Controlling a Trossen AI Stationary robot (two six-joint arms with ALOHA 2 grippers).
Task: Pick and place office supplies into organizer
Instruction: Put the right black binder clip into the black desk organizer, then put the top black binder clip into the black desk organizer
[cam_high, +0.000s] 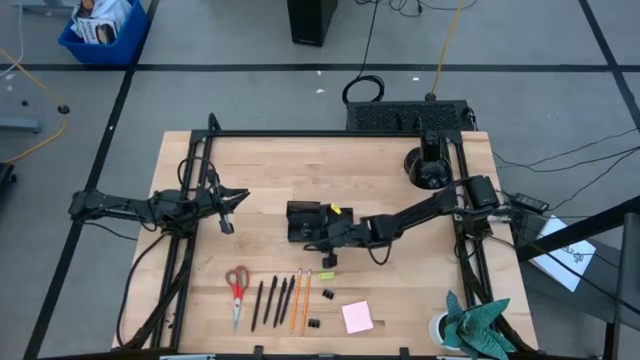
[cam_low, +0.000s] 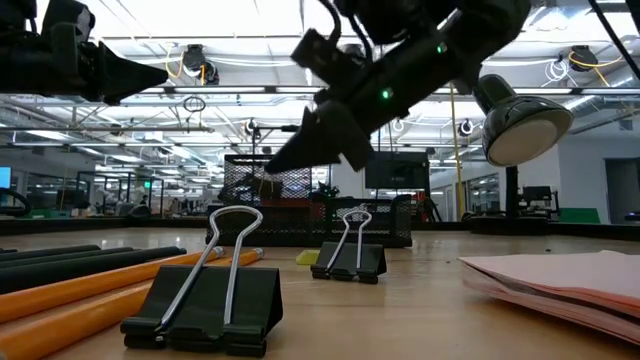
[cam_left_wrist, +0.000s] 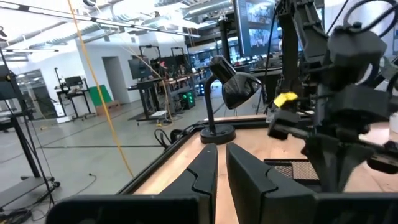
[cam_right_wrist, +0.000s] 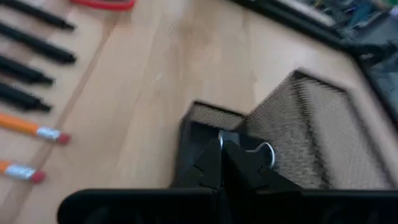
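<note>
The wooden bench (cam_high: 330, 160) carries the whole job, with the black mesh organizer (cam_high: 303, 221) near its middle and the remaining office supplies laid out in a row toward the near edge. The right arm reaches in from the right, its right gripper (cam_high: 322, 238) hanging at the organizer's near edge, fingers closed tight; in its wrist view a binder clip (cam_right_wrist: 264, 154) with silver wire handles is gripped at the fingertips, over the mesh compartment. The step in hand looks like the end of a drop-off: one clip is still held, and the next move calls for opening the fingers to release it into the organizer. The left gripper (cam_high: 228, 209) waits well to the left above the bench, fingers nearly together with a thin gap, empty. Waiting in the row are the red-handled scissors (cam_high: 237, 291), the dark pens (cam_high: 270, 300), the orange pencils (cam_high: 299, 300), the pink sticky-note pad (cam_high: 357, 317), and two small binder clips (cam_high: 328, 294) (cam_high: 314, 323). A yellow-green bit (cam_high: 328, 273) lies just near the organizer.
</note>
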